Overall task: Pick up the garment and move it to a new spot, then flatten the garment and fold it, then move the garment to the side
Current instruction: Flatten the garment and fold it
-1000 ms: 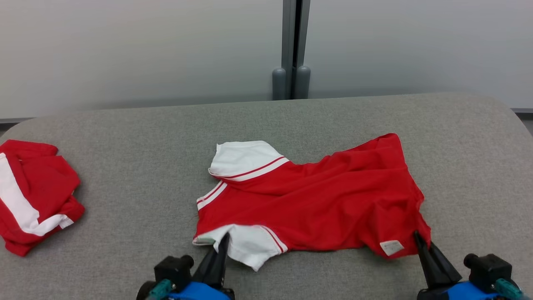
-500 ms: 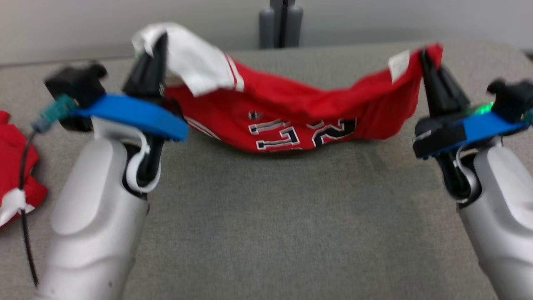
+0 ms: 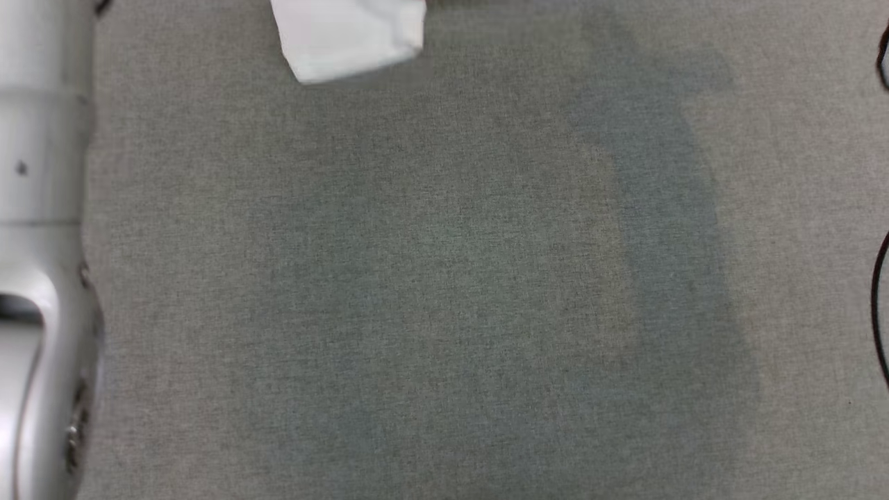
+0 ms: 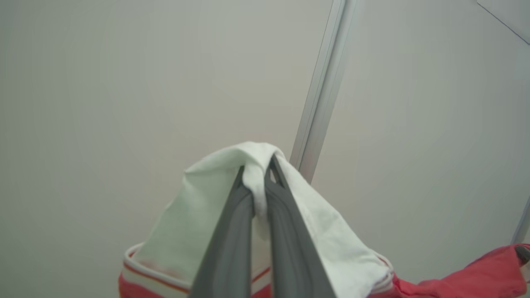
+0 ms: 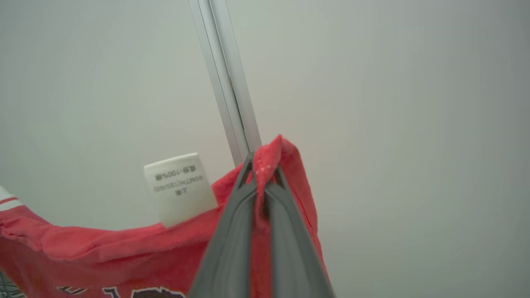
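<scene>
Head view: the worktop (image 3: 444, 278) is a flat grey weave, fine-grained, with a soft darker band of shadow down its right half. A broad stretch of open weave spans the middle. At the top edge a smooth white flap with a squared lower corner hangs in. It is probably a sleeve (image 3: 347, 38), though little of it shows. My left forearm (image 3: 42, 243), pale glossy silver and rounded, runs down the left edge. A thin dark cable (image 3: 881, 312) curves at the right edge.

Left wrist view: my left gripper (image 4: 256, 165) is pinched tight on a fold of the white sleeve. Soft knit is bunched between the two dark tapering fingers and drapes down both sides. The cuff ends in a white band with thin red stripes, and the red body of the garment (image 4: 476, 277) trails off low at the right. Behind it is a smooth pale wall (image 4: 124, 82) with a straight metal strip (image 4: 321, 91) slanting up past my fingertips.

Right wrist view: my right gripper (image 5: 261, 161) is clamped on a peaked fold of the red hem, a finely textured cloth with a stitched edge. A stiff white label (image 5: 179, 188) with small print stands up just beside the fingers. The cloth sags away to the left, with black-and-white lettering (image 5: 145, 291) along the bottom edge. The garment hangs between my two grips, in front of the wall.
</scene>
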Motion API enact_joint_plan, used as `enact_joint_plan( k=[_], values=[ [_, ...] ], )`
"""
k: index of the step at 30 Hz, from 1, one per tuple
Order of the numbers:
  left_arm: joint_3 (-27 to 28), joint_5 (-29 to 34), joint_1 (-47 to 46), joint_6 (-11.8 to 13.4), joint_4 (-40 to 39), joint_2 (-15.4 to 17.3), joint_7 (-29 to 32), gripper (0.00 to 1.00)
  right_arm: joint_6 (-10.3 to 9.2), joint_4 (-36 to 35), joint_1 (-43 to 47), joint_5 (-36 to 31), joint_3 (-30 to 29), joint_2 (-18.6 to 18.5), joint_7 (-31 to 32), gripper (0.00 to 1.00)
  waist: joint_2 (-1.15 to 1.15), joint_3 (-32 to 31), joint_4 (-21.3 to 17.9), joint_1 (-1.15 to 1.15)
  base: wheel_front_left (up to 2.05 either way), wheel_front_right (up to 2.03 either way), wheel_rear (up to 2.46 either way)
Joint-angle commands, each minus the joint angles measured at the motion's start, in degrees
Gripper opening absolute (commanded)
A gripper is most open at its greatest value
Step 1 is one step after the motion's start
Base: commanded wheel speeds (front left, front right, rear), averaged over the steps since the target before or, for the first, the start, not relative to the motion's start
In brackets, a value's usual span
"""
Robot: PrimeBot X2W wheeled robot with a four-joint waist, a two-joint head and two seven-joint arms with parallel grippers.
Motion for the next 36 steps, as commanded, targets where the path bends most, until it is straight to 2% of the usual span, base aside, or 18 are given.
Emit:
enact_joint_plan(
  k=[1, 7, 14, 18, 22, 28, 32, 36],
  values=[
    [-0.2, 0.0, -3.3, -0.4, 1.4, -0.2, -1.0, 0.0, 0.03, 0.8, -2.6, 0.1, 0.5, -0.2, -0.6, 0.0, -0.02, 0.2, 0.0, -0.02, 0.0, 0.0, 0.0],
    [-3.5, -0.9, -9.9, -0.5, 6.5, -1.5, -5.1, 0.0, 0.03, 4.4, -7.3, 1.1, 3.8, -0.8, -1.6, 0.0, -0.02, 0.9, 0.2, -0.02, 0.0, 0.0, 0.0],
    [-9.1, -5.4, 1.2, -0.5, 6.7, -1.1, -8.6, 0.0, 0.02, 4.1, 3.2, 4.0, 8.1, -1.8, -2.0, 0.0, -0.02, -0.1, 0.8, -0.02, 0.0, 0.0, 0.0],
    [-10.0, -7.7, 13.6, -0.5, 4.2, 0.2, -9.7, 0.0, 0.03, -0.4, 14.4, 4.6, 9.7, -1.7, -2.0, 0.0, -0.02, -1.7, 0.4, -0.02, 0.0, 0.0, 0.0],
    [-7.6, -7.1, 28.3, -0.5, -2.4, 0.9, -9.9, 0.0, 0.02, -5.4, 27.3, 4.8, 10.8, -2.5, -2.0, 0.0, -0.02, -4.2, 0.6, -0.02, 0.0, 0.0, 0.0],
    [-0.5, -5.0, 50.1, 0.7, -13.8, -2.1, -9.9, 0.0, 0.03, -12.5, 44.7, 5.9, 10.2, -3.3, -2.0, 0.0, -0.02, -8.6, 0.8, -0.02, 0.0, 0.0, 0.0],
    [1.7, -3.6, 62.8, 0.6, -18.9, -4.2, -9.9, 0.0, 0.03, -15.9, 55.2, 6.7, 9.3, -3.6, -2.0, 0.0, -0.02, -11.9, 1.3, -0.02, 0.0, 0.0, 0.0],
    [3.7, -3.2, 76.6, 2.1, -24.5, -5.4, -9.9, 0.0, 0.02, -18.7, 66.0, 5.8, 7.5, -4.0, -2.0, 0.0, -0.02, -15.7, 1.1, -0.02, 0.0, 0.0, 0.0]
  ],
)
